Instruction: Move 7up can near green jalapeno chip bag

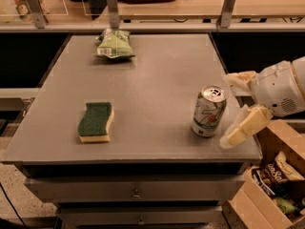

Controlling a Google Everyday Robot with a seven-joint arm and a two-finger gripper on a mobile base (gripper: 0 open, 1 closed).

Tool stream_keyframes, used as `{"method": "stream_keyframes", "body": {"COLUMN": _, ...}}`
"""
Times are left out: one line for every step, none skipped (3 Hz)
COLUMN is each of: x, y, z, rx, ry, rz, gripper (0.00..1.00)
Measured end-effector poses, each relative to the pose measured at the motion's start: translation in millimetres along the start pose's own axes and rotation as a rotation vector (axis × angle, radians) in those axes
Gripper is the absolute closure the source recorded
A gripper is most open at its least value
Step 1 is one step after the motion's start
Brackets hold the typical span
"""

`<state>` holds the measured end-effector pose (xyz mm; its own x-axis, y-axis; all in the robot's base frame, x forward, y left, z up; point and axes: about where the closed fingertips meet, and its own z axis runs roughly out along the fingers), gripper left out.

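We see the table (157,80). Our gripper (229,109) gapes wide at its 4 o'clock edge, holding nothing. The bag (114,45) lies at 11 o'clock, the sponge (96,122) at 8, the can (208,111) upright at 4, just beside the gripper.
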<state>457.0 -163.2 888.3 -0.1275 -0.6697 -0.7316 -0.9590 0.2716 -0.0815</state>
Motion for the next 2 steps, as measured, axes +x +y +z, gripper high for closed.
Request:
{"method": "stream_keyframes", "body": {"x": -7, "y": 2, "z": 23, "rx": -0.063, "ry": -0.126, "rz": 0.031, "gripper": 0.18}}
{"method": "stream_keyframes", "body": {"x": -18, "y": 1, "z": 38, "rx": -0.107, "ry": -0.195, "rz": 0.024, "gripper": 0.4}}
